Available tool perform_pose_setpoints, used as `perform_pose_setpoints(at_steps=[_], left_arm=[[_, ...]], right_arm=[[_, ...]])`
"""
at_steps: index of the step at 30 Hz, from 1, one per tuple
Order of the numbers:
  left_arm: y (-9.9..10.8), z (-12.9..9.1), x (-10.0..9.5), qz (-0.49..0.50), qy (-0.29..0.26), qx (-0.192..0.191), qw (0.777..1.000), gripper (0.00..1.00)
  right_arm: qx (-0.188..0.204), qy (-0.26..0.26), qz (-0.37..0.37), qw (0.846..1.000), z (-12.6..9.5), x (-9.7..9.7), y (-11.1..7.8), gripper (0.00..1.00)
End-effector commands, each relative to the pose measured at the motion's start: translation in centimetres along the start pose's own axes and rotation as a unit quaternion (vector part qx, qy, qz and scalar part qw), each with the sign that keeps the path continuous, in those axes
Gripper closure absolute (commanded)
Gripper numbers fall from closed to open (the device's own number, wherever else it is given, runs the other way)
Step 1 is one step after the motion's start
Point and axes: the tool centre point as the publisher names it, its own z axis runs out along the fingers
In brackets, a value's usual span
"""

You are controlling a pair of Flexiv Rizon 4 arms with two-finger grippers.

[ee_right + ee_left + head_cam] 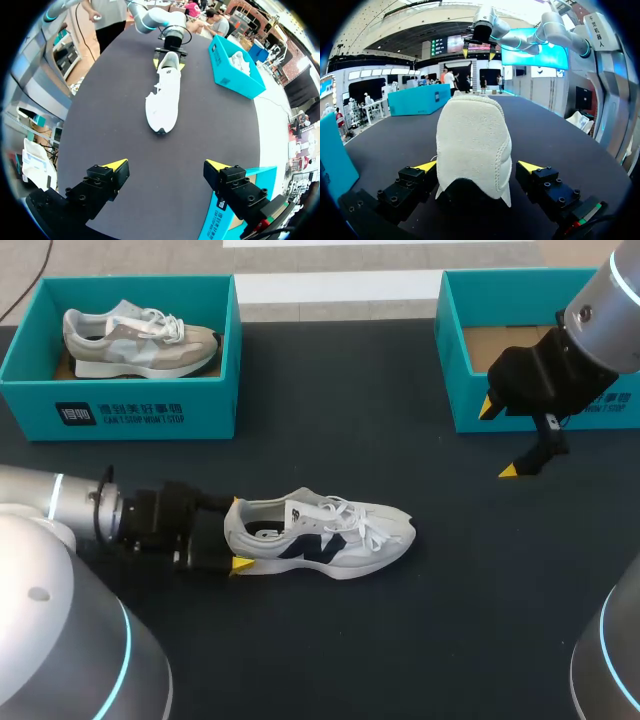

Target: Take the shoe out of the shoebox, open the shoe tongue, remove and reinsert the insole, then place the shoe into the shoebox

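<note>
Our left gripper (476, 165) and right gripper (166, 164) stand spread. The white mesh sneaker (330, 540) seems light and soft. We'd pinch its firmer heel.

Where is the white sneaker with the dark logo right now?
The white sneaker sits on the table at the head view's lower middle, toe pointing right, its heel between the open fingers of the left gripper.
</note>
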Motion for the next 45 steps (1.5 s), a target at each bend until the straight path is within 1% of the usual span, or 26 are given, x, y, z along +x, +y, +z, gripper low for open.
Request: perform_pose_setpoints(at_steps=[1,8,9,10,11,12,13,14,18,20,33,35,36,37,38,41,43,44,45], left_arm=[[0.5,1.2,-0.1,0.0,0.003,-0.001,1.0,0.0],[1.2,1.5,-0.2,-0.005,0.002,-0.01,1.0,0.0],[1.2,1.5,-0.2,-0.005,0.002,-0.009,1.0,0.16],[1.2,1.5,-0.2,-0.005,0.002,-0.01,1.0,0.29],[1.2,1.5,-0.2,-0.005,0.002,-0.009,1.0,0.6],[1.1,1.5,-0.3,-0.004,0.002,-0.009,1.0,0.7],[1.1,1.5,-0.3,-0.005,0.002,-0.009,1.0,0.87],[1.1,1.5,-0.3,-0.005,0.001,-0.009,1.0,1.0],[1.2,1.3,-0.2,-0.009,0.001,-0.014,1.0,1.0],[1.0,1.0,-0.1,-0.024,0.001,-0.008,1.0,1.0],[1.0,1.0,-0.1,-0.024,0.001,-0.008,1.0,1.0],[1.0,1.0,-0.1,-0.024,0.001,-0.008,1.0,1.0],[1.0,1.0,-0.1,-0.024,0.001,-0.008,1.0,1.0],[1.0,1.0,-0.1,-0.024,0.001,-0.008,1.0,1.0],[1.0,1.0,-0.1,-0.024,0.001,-0.008,1.0,1.0],[1.0,1.0,-0.1,-0.024,0.001,-0.008,1.0,1.0],[1.0,1.0,-0.1,-0.024,0.001,-0.008,1.0,1.0],[1.0,1.0,-0.1,-0.024,0.001,-0.008,1.0,1.0],[1.0,1.0,-0.1,-0.024,0.001,-0.008,1.0,1.0]], right_arm=[[0.001,0.001,0.0,1.0,0.1,-0.1,0.1,0.0],[0.001,0.001,0.0,1.0,0.1,-0.1,0.1,0.0],[0.001,0.001,0.0,1.0,0.1,-0.1,0.1,0.0],[0.001,0.001,0.0,1.0,0.1,-0.1,0.1,0.0],[0.001,0.001,0.0,1.0,0.1,-0.1,0.1,0.0],[0.001,0.001,0.0,1.0,0.1,-0.1,0.1,0.0],[0.001,0.001,0.0,1.0,0.1,-0.1,0.1,0.0],[0.001,0.001,0.0,1.0,0.1,-0.1,0.1,0.0],[0.001,0.001,0.0,1.0,0.1,-0.1,0.1,0.0],[0.001,0.001,0.0,1.0,0.1,-0.1,0.1,0.0],[0.001,0.001,0.0,1.0,0.1,-0.1,0.1,0.0],[-0.008,-0.017,0.044,0.999,0.5,-0.8,1.5,0.0],[-0.002,-0.004,0.06,0.998,0.9,-1.2,2.4,0.0],[0.017,-0.012,0.083,0.996,1.1,-1.5,3.2,0.0],[0.008,-0.029,0.1,0.994,1.2,-1.7,3.8,0.0],[0.007,-0.076,0.193,0.978,1.4,-2.3,5.7,0.0],[0.021,-0.092,0.269,0.959,1.7,-2.7,6.9,0.0],[0.022,-0.1,0.305,0.947,1.9,-3.0,7.5,0.0],[0.03,-0.107,0.369,0.923,2.1,-2.9,8.1,0.0]])
